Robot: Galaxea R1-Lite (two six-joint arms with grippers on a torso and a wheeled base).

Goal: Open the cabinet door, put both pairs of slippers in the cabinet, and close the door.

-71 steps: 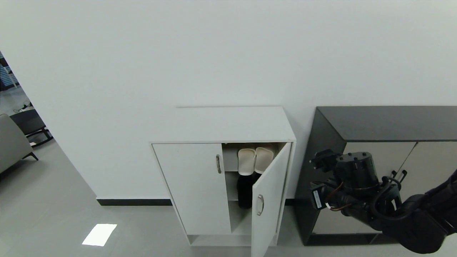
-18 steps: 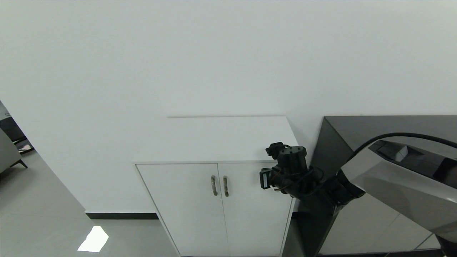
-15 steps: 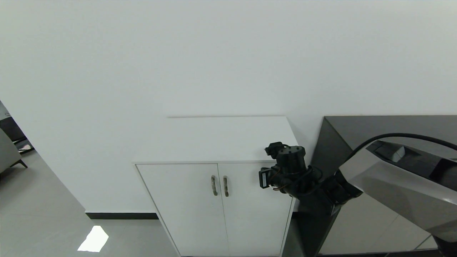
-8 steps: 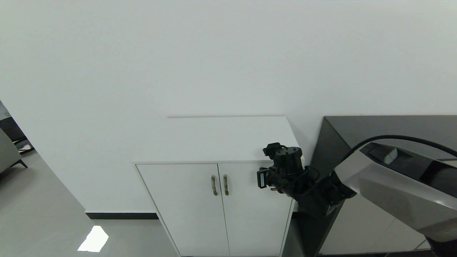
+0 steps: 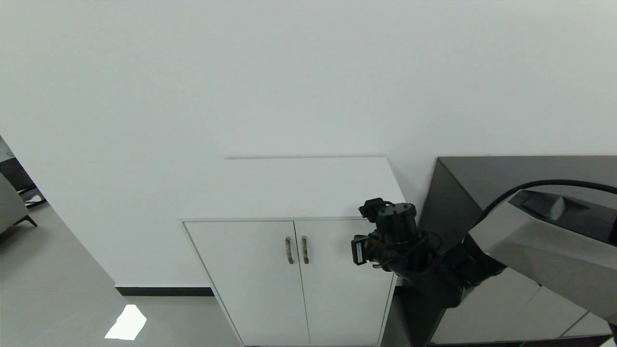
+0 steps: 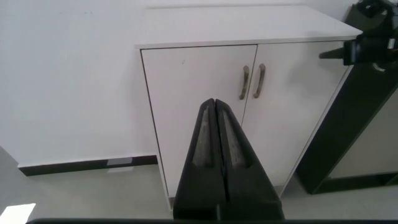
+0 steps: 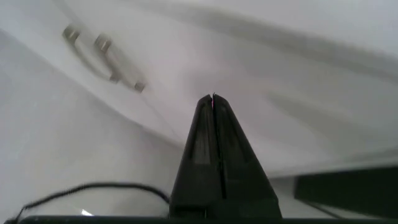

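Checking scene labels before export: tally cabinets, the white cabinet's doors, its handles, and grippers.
Cabinets: 2, white cabinet and dark cabinet
Doors: 2, left door, right door, both shut
Handles: 2, left handle, right handle
Grippers: 2, left gripper, right gripper, both shut
Total: 8

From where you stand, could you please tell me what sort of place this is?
Probably an entryway or living area: a white two-door cabinet stands against a plain wall, a dark sideboard stands beside it, and a grey chair shows at the far left.
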